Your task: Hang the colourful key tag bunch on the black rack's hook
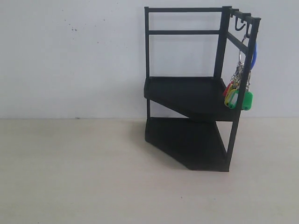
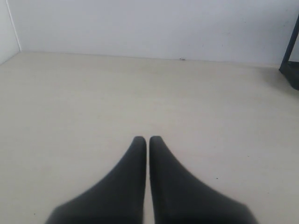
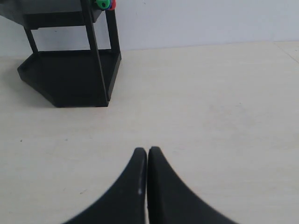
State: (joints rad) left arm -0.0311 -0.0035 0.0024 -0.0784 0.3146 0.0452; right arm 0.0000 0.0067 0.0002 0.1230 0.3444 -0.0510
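Nearest the viewer, the left end effector [image 2: 147,138] is closed. Its two black fingers meet along a hairline seam with nothing between them. It sits low over bare tabletop [image 2: 70,116], well apart from the black rack [image 2: 292,60], of which only one edge enters the left wrist view.

The right end effector [image 3: 147,150] is also closed, fingers pressed together and empty. It points across open tabletop toward the rack's lower shelf [image 3: 70,74]. The rack stands ahead of it and off to one side, not in contact.

Further back, the tabletop [image 1: 70,177] is pale, with a light wood grain. The black rack [image 1: 187,93] stands upright on it, right of centre in the exterior view and near the rear edge. It has two solid angled shelves, one above the other, inside a thin square-bar frame.

The colourful key tag bunch [image 1: 239,91] hangs on the rack's right side, off the tabletop and against the front right post. Its blue loop [image 1: 252,58] runs up toward the top rail, but the exact attachment point is not resolved. Metal rings hang below the loop. Green, yellow and red tags hang level with the upper shelf [image 1: 187,91]. One hook [image 1: 239,25] on the top rail, just beside the loop, shows bare.

A plain white wall [image 1: 70,56] stands behind the rack.
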